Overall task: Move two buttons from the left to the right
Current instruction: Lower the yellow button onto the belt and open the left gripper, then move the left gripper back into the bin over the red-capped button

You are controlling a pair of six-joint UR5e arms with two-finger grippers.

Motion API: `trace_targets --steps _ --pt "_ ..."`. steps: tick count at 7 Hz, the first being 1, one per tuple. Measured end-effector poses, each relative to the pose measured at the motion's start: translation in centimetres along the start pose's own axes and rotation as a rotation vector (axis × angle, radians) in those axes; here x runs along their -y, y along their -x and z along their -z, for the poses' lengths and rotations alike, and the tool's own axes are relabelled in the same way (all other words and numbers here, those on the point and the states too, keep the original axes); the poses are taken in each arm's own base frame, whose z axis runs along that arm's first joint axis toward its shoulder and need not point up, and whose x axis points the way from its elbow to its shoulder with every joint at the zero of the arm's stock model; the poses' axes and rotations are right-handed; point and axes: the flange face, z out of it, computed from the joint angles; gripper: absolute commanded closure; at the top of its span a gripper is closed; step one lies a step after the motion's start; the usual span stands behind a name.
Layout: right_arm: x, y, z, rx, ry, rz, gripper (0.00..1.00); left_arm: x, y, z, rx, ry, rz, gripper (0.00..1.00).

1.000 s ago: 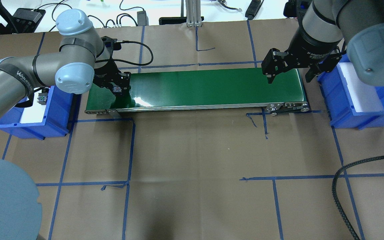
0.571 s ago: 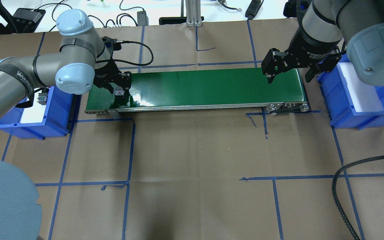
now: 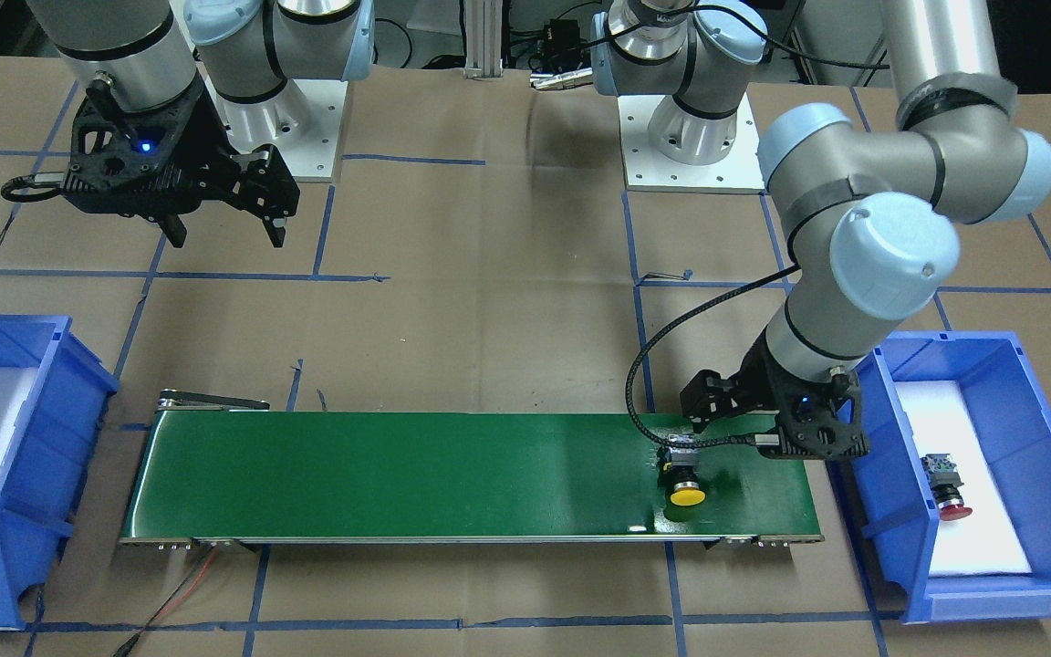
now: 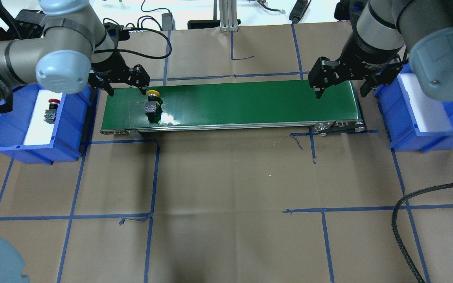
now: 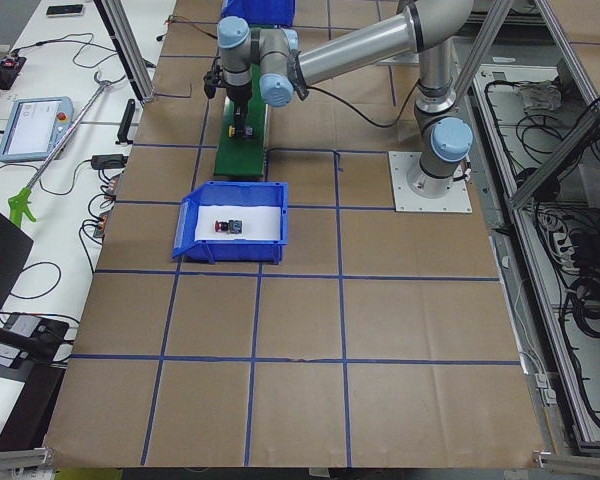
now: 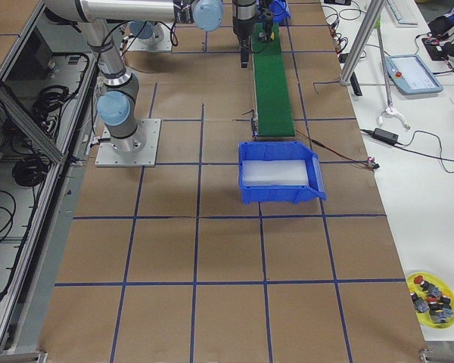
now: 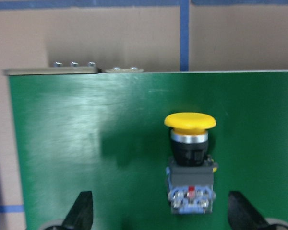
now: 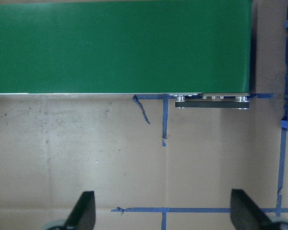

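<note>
Watching the yellow button (image 4: 151,103), main worry is roll. It lies on its side on the belt (image 4: 250,102), at the belt's left end, with the round cap pointing at the far edge and the contact block toward the near edge. My guess is that a jolt could pivot it on the cap rim, so it reaches the other end skewed or drifts toward a belt edge. I can't tell whether the belt is running.

Second risk is the pickup end. The right fingers (image 8: 85,211) are spread wide with nothing in them, hanging over the bare counter beside the belt's right end, just short of the right bin (image 4: 407,135). If the button comes in crooked, or the close is late, it could run off the belt's end onto the counter (image 4: 230,188) instead of into the bin.

Third is the left side. The left fingers (image 7: 82,211) are spread and hold nothing. They hang just above the button and touch neither side of it. The wrist view puts the button between them, off-centre toward one finger, block end nearest. A sideways pull-out at low height could clip the block and flip it; a straight lift looks safer.

The red button (image 4: 50,111) lies on white foam in the left bin (image 4: 69,125), so by my count at least half the job remains.
</note>
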Motion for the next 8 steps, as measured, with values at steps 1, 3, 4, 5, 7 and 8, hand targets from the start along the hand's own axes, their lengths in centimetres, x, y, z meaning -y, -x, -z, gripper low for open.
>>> trace_targets --steps 1,3,4,5,7,8 --pt "0.0 0.0 0.0 0.000 0.000 0.000 0.00 -0.4 0.2 3.0 -0.001 0.000 -0.005 0.00" --pt "0.0 0.0 0.0 0.000 0.000 0.000 0.00 -0.1 4.0 5.0 -0.001 -0.003 -0.008 0.00" --pt "0.0 0.0 0.0 0.000 0.000 0.000 0.00 0.2 8.2 5.1 -0.005 -0.005 0.002 0.00" --pt "-0.1 0.1 0.1 0.000 -0.001 0.001 0.00 0.2 12.4 5.0 -0.005 -0.008 0.014 0.00" --pt "-0.2 0.3 0.1 -0.001 0.000 0.006 0.00 -0.5 20.5 4.7 0.002 -0.010 0.036 0.00" --pt "-0.2 0.3 0.1 -0.002 0.000 0.006 0.00 -1.0 24.8 3.9 0.003 -0.004 0.038 0.00"
